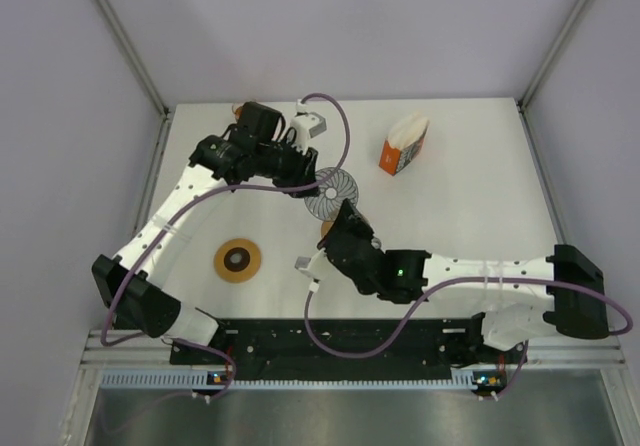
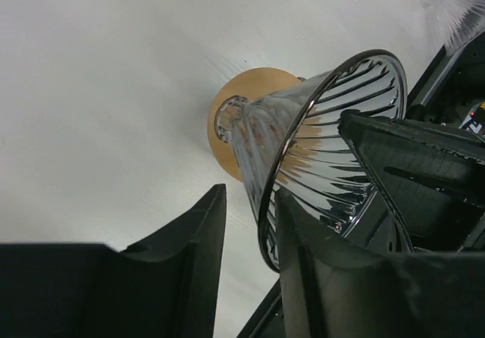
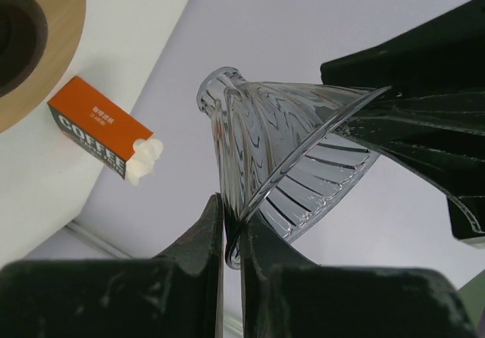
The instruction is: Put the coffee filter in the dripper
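Grip first: right jaws clenched on the rim of the dripper (image 3: pixel 273 148), thin glass wall pinched between the pads (image 3: pixel 189 255). Left jaws parted astride the same rim on the opposite side, one finger (image 2: pixel 182 270) standing off the glass with a gap showing, so not clamping. Cone held aloft over the bench (image 1: pixel 480 206), narrow end down and mouth up toward the overhead view; exact tilt unclear.

Filters (image 1: pixel 412 126) poking out of the orange box (image 1: pixel 392 158), at 2 o'clock from the dripper and well apart; none in the cone. Wooden disc (image 1: pixel 220 262) lying at 8 o'clock, also apart.

Risks, as judged:
- swinging or sliding out of a single edge pinch on smooth glass
- chipping from a hard squeeze on the rim by the left jaws
- knocking together of two wrists crowded at one small cone
- no free jaws for fetching a filter with both busy here

Hard to make out:
- contact of the inner left finger with the glass, masked by the ribbed wall
- tan patch (image 1: pixel 327 228) at 6 o'clock, mostly covered by the right arm (image 1: pixel 400 266)
- number of filters in the box
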{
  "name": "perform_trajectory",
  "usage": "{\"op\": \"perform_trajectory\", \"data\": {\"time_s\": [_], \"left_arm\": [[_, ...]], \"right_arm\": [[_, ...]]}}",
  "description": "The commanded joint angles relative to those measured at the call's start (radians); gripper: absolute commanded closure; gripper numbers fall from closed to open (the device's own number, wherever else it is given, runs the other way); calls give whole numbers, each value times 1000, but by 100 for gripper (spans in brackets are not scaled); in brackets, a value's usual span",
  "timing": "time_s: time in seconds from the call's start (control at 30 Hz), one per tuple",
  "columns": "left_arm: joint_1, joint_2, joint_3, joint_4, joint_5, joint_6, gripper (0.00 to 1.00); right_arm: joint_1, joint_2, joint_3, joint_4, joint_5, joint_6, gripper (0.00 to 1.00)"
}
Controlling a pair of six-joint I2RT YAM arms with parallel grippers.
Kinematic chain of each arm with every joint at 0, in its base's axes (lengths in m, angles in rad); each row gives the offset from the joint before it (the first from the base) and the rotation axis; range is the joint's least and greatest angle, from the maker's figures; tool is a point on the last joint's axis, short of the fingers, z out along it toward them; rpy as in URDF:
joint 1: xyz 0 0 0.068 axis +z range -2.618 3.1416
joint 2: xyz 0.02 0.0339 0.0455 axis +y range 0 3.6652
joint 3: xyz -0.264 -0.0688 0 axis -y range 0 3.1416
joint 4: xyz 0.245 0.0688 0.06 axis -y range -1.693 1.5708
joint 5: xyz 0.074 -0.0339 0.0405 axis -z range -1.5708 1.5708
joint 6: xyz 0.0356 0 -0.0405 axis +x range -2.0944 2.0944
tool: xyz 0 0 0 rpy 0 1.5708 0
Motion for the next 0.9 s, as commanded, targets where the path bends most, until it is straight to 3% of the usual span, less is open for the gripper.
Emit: {"op": "perform_trajectory", "data": {"time_s": [0.0, 0.03, 0.07, 0.13, 0.23, 0.27, 0.33, 0.4, 0.47, 0.6, 0.7, 0.77, 0.87], "left_arm": [[-1, 23, 16, 1, -3, -16, 82], [0, 23, 16, 5, 8, -22, 95], [0, 25, 16, 8, 22, -33, 100], [6, 25, 16, 18, 49, -59, 100], [35, 32, 19, 34, 82, -113, 100], [45, 37, 19, 39, 89, -130, 100], [86, 49, 18, 48, 108, -166, 100], [117, 60, 13, 67, 134, -214, 100], [135, 66, 10, 79, 161, -245, 100], [140, 74, 1, 88, 177, -280, 100], [140, 62, -11, 103, 178, -305, 100], [138, 46, -27, 116, 174, -317, 100], [140, 25, -44, 128, 177, -332, 100]], "right_arm": [[13, -13, 27, 77, 29, -9, 100], [13, -15, 24, 81, 21, 2, 100], [14, -21, 27, 87, 8, 33, 100], [14, -26, 34, 129, -9, 92, 98], [14, -49, 62, 178, -37, 270, 44], [16, -61, 77, 167, -61, 371, 32], [16, -90, 140, 41, -162, 614, 17], [14, -113, 236, -126, -338, 872, 14], [16, -133, 275, -138, -501, 1068, 9], [-74, -99, 393, -161, -485, 1512, 8], [-195, -58, 484, -294, -402, 1813, 12], [-258, -46, 488, -342, -399, 1906, 13], [-367, -29, 472, -345, -552, 2024, 16]]}}
